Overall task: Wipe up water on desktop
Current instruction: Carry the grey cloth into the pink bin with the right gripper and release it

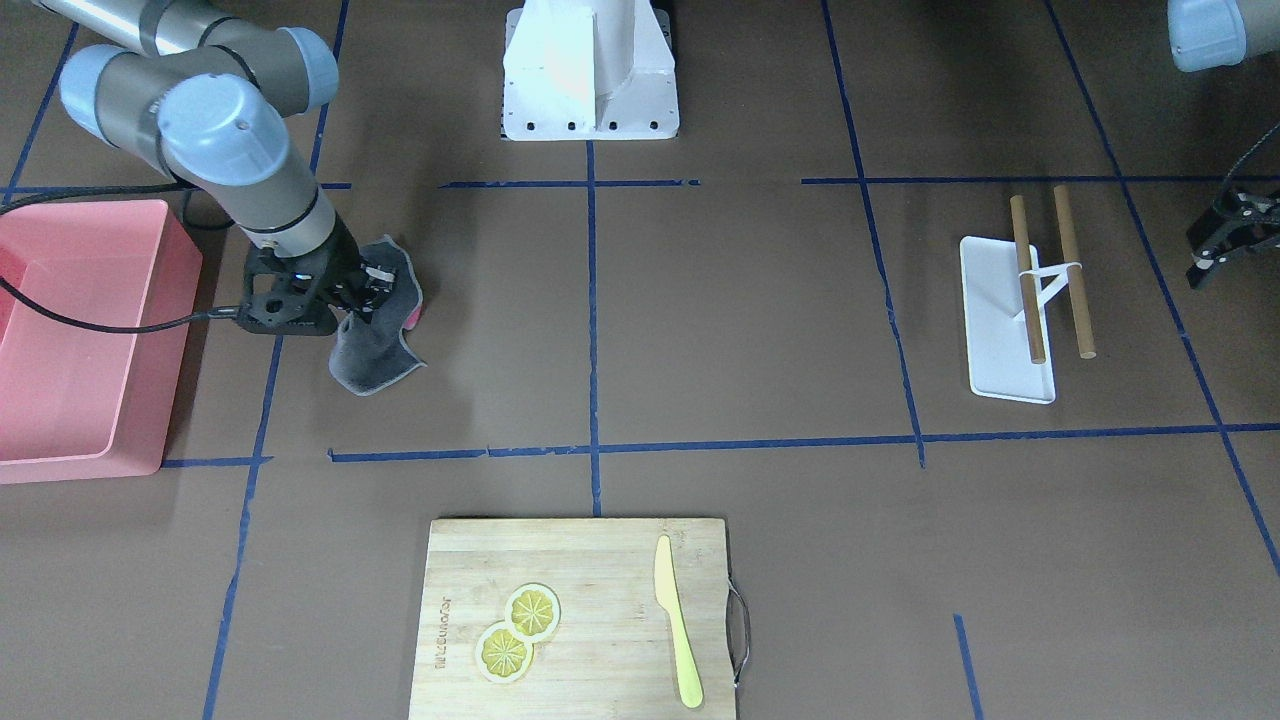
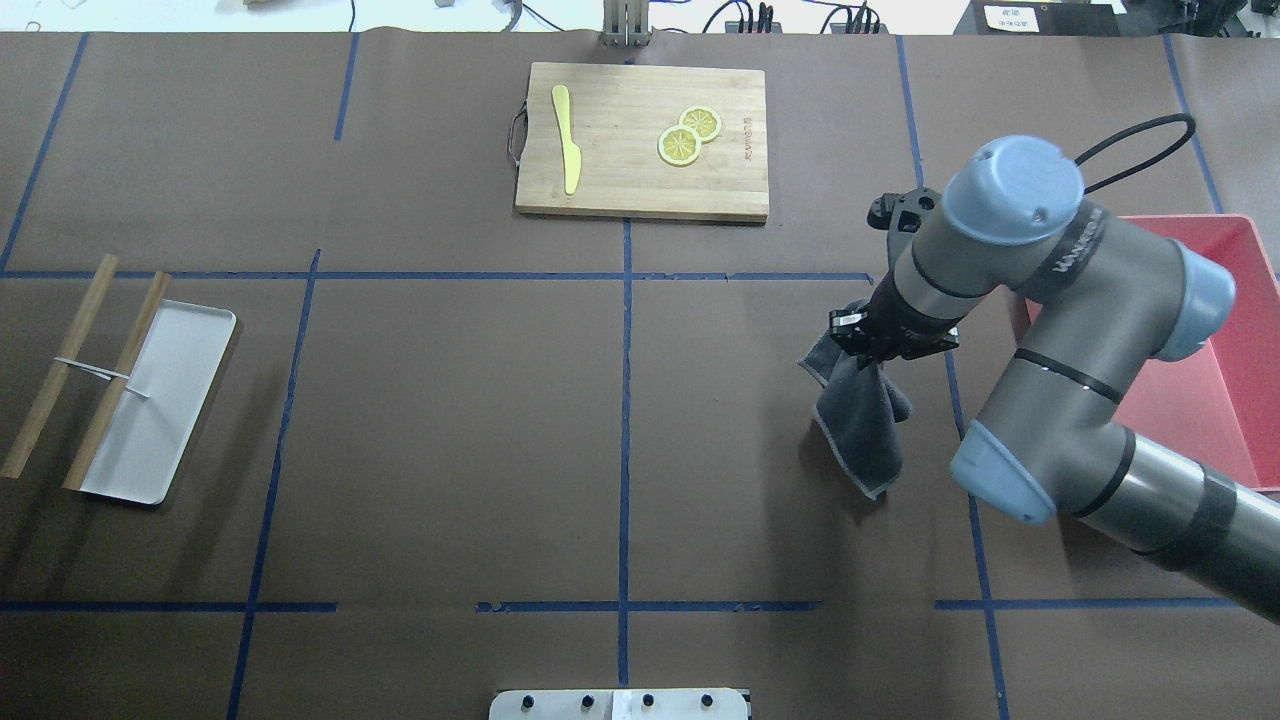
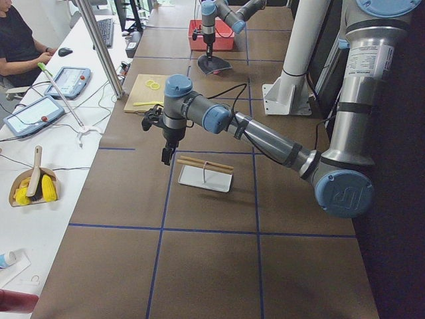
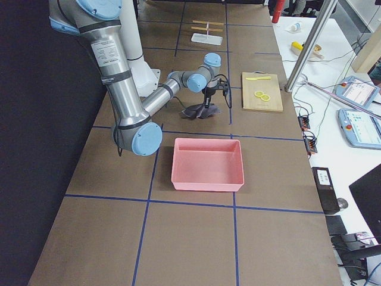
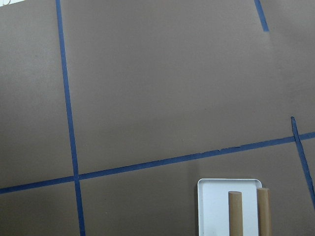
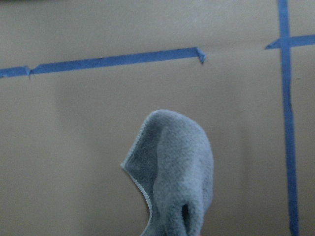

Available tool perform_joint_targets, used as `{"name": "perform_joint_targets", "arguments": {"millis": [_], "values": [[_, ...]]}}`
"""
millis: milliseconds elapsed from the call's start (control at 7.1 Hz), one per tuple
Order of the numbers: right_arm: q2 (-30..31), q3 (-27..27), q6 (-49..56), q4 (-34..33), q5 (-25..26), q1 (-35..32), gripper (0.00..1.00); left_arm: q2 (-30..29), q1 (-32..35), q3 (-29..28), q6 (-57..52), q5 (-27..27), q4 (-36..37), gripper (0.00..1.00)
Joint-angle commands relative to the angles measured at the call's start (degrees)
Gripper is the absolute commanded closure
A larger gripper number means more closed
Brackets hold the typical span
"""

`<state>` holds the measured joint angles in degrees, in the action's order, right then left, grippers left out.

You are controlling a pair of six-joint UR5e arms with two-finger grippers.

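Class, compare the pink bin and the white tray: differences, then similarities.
The pink bin is deep-walled; the white tray is shallow. The bin sits on the robot's right, the tray on its left. Only the tray carries wooden rods. Both are rectangular, resting on the desktop.

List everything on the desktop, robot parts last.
cloth: one, grey, held, hanging to the desktop
bin: one, pink, robot's right end
cutting board: one, light wood, operators' edge, middle
lemon slices: two, yellow, overlapping on board
knife: one, yellow, on board
tray: one, white, robot's left end
rods: two, wooden, above tray
right gripper: black, shut on cloth
left gripper: black, near tray
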<state>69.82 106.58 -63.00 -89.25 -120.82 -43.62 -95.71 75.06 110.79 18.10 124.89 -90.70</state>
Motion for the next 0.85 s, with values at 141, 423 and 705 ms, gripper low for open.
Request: {"name": "perform_joint_targets", "arguments": {"millis": [141, 423, 705], "values": [[2.42, 16.26, 12.30, -21.67, -5.22, -13.73, 1.00, 0.09, 0.08, 0.22, 0.00, 0.70, 0.09, 0.00], [11.94, 19.28, 30.11, -25.36, -5.13, -23.20, 0.98, 0.09, 0.26, 0.48, 0.00, 0.79, 0.09, 0.00], [17.09, 16.05, 42.92, -24.66, -4.60, -26.85, 0.96, 0.52, 0.26, 1.00, 0.09, 0.88, 0.09, 0.00]]}}
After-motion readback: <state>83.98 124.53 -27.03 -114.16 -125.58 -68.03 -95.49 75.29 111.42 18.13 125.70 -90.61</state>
